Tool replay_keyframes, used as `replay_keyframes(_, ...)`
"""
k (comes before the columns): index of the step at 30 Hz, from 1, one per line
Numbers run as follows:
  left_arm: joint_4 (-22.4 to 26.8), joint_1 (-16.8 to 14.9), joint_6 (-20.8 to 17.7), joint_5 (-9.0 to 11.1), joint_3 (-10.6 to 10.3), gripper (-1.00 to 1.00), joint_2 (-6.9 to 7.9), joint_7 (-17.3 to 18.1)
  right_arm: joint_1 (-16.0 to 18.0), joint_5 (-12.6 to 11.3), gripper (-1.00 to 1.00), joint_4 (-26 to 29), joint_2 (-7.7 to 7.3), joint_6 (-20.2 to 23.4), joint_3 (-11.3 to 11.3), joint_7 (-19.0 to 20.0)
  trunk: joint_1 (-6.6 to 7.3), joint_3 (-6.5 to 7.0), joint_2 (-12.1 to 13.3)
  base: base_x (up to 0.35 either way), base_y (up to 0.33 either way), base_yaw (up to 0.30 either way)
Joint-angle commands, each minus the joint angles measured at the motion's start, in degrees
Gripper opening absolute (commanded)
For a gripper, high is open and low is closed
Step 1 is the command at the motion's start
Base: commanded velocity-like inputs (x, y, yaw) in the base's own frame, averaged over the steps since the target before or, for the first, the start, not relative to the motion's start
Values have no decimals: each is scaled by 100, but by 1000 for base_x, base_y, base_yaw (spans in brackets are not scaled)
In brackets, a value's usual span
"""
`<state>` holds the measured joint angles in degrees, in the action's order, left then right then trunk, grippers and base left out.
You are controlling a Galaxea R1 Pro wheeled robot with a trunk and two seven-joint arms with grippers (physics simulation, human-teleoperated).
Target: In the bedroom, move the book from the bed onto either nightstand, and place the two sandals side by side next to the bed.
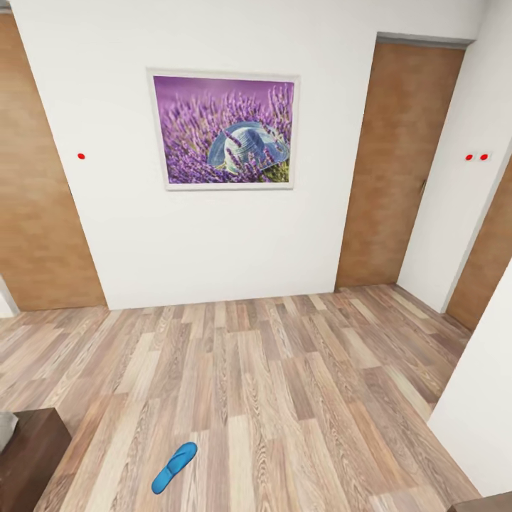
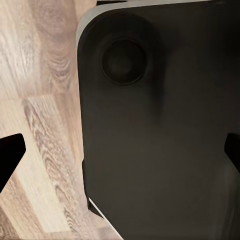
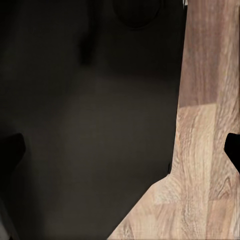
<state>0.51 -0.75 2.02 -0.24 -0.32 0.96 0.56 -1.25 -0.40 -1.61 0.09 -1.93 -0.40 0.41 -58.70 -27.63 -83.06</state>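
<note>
One blue sandal (image 1: 174, 467) on floor (image 1: 284, 398), near left, beside bed corner (image 1: 28, 455) | step: locating sandals | next: approach, reach down | both jaws spread, empty

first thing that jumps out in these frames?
The framed lavender-field picture with a pale blue hat, hanging on the white wall between two brown wooden doors. Then a single bright blue sandal lying on the wood-plank floor near the head view's lower left, close to a dark brown wooden corner.
</note>
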Motion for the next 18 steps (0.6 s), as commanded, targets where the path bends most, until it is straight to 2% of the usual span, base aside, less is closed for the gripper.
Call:
replay_keyframes(1,-7,-4,22,-2,-3,100,1,6,2,-4,100,-6,0,-27,-4,4,-3,-4,-2,251,-11,222)
replay_keyframes(10,-7,-4,29,-2,-3,100,1,6,2,-4,100,-6,0,-70,-4,3,-3,-4,-2,246,-78,229)
replay_keyframes(18,-7,-4,30,-2,-3,100,1,6,2,-4,100,-6,0,-77,-4,3,-3,-4,-2,238,-143,90)
